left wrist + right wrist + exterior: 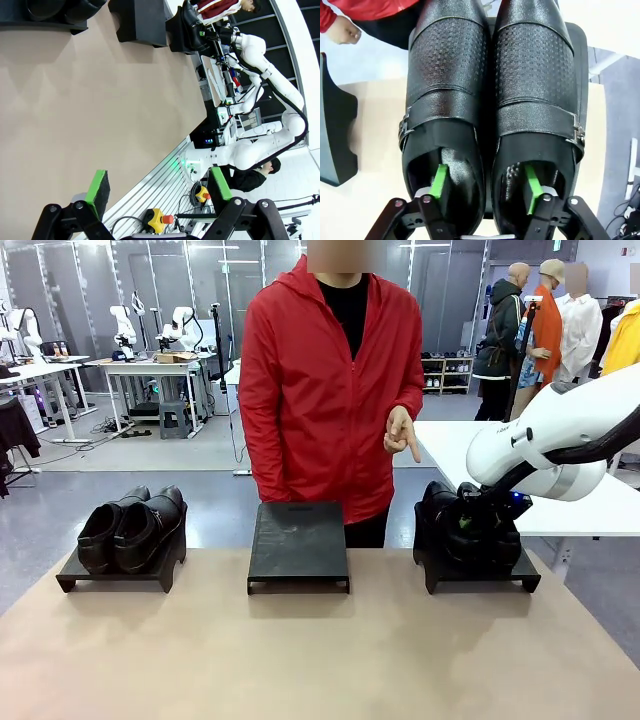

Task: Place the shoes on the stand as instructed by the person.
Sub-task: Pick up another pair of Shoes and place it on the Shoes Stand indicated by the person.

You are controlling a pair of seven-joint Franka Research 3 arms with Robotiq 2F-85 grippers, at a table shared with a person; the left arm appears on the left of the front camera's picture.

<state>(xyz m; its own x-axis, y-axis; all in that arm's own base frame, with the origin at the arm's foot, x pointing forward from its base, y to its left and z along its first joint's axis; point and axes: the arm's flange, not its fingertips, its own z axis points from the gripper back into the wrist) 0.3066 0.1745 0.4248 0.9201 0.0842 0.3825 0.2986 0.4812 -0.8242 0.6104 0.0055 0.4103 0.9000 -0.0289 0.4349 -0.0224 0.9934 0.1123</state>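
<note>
Across the tan bench [320, 650] stand three black stands. Right gripper [485, 185] has its jaws spread, one finger inside each shoe of the right-hand pair [492, 100] (toes pointing toward the person [320, 390], long axes parallel). Left gripper [160, 187] hangs spread, holding nothing.

Right arm [560, 435] comes in from the right side, elbow up high, wrist bent down and reaching toward the far right of the table. Its right gripper [485, 182] points down, jaws spread apart, one green-padded finger [438, 181] tucked inside each shoe opening (so the inner walls of the pair sit between the pads, though I can't tell if they're pressing). Left gripper [159, 194] hangs over bare tabletop with its jaws wide apart, nothing between the green pads [98, 189]. The person's hand [401, 434] is held at waist height, index finger pointing down.
</note>
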